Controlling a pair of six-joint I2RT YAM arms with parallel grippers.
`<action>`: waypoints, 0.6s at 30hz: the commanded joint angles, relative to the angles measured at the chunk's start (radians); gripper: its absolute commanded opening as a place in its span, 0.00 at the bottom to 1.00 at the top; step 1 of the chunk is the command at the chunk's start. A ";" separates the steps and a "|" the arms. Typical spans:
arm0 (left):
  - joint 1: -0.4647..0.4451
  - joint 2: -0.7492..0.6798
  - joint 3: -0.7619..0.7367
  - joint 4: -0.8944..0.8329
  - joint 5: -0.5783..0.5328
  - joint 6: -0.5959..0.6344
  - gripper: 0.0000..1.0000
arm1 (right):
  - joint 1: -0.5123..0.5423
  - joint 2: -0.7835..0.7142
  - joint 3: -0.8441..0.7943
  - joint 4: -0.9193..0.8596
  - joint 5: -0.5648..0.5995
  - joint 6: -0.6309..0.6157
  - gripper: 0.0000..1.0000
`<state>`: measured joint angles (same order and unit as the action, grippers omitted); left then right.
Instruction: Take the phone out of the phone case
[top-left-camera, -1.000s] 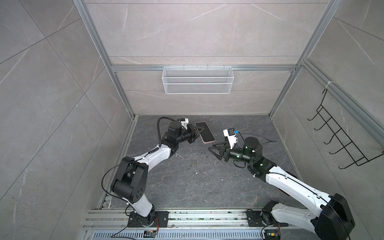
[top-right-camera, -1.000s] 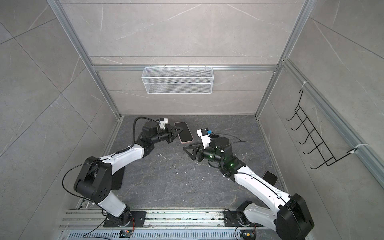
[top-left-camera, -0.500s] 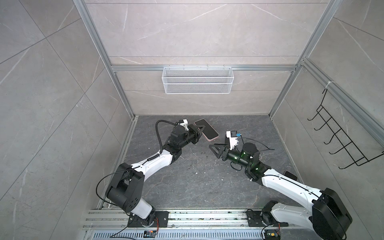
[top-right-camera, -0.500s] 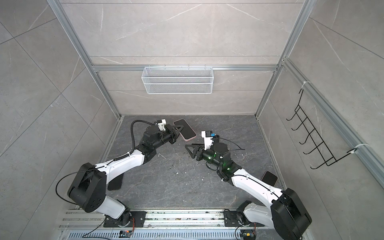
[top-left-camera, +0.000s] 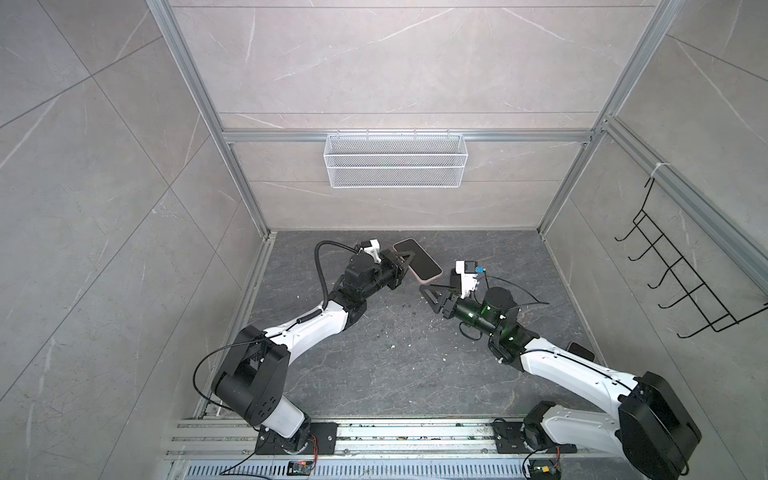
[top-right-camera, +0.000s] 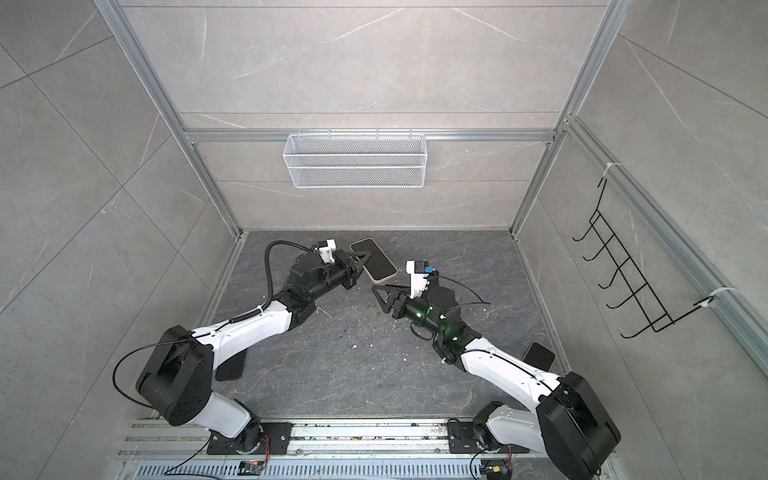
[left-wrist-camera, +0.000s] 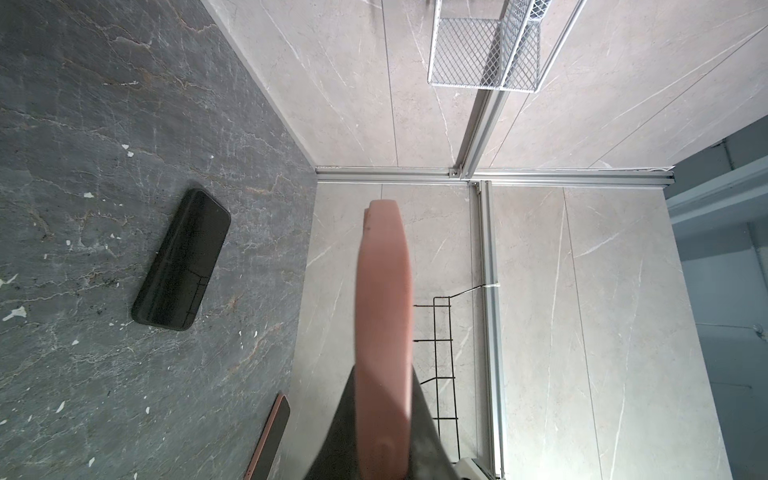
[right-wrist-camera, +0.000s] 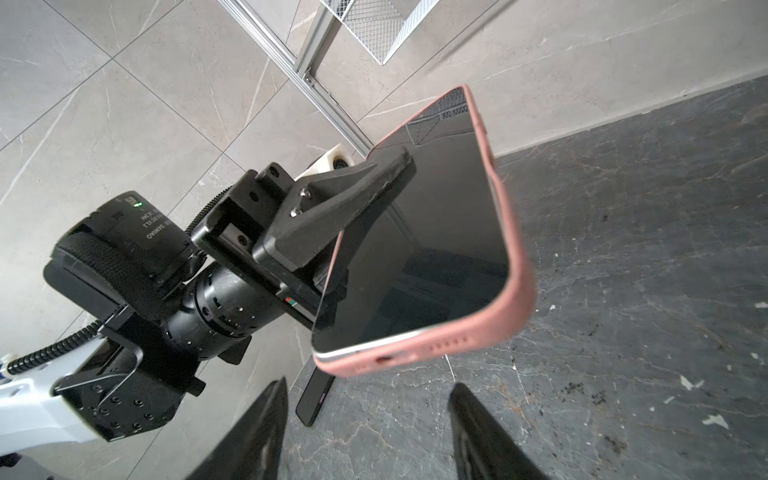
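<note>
At left, the left gripper (top-left-camera: 404, 264) is clamped on a long edge of the phone (top-left-camera: 417, 258), held aloft over the floor (top-left-camera: 395, 365), with the pink case (right-wrist-camera: 517, 291) not yet off. To its right, the right gripper (top-left-camera: 433, 296) hangs open just short of the free bottom end. Likely best: pinch only the case lip at that corner and peel it back while the left grip stays firm.
</note>
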<state>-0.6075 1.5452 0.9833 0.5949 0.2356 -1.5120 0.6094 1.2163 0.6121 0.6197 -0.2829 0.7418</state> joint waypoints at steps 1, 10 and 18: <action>-0.009 -0.007 0.016 0.138 -0.015 -0.025 0.00 | 0.004 0.015 -0.013 0.053 0.029 0.025 0.63; -0.022 0.002 0.011 0.166 -0.016 -0.038 0.00 | -0.003 0.022 -0.024 0.073 0.058 0.042 0.60; -0.024 0.012 0.005 0.174 -0.027 -0.041 0.00 | -0.006 0.015 -0.046 0.150 0.034 0.076 0.62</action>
<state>-0.6277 1.5517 0.9791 0.6395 0.2188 -1.5406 0.6075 1.2316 0.5800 0.7048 -0.2474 0.7929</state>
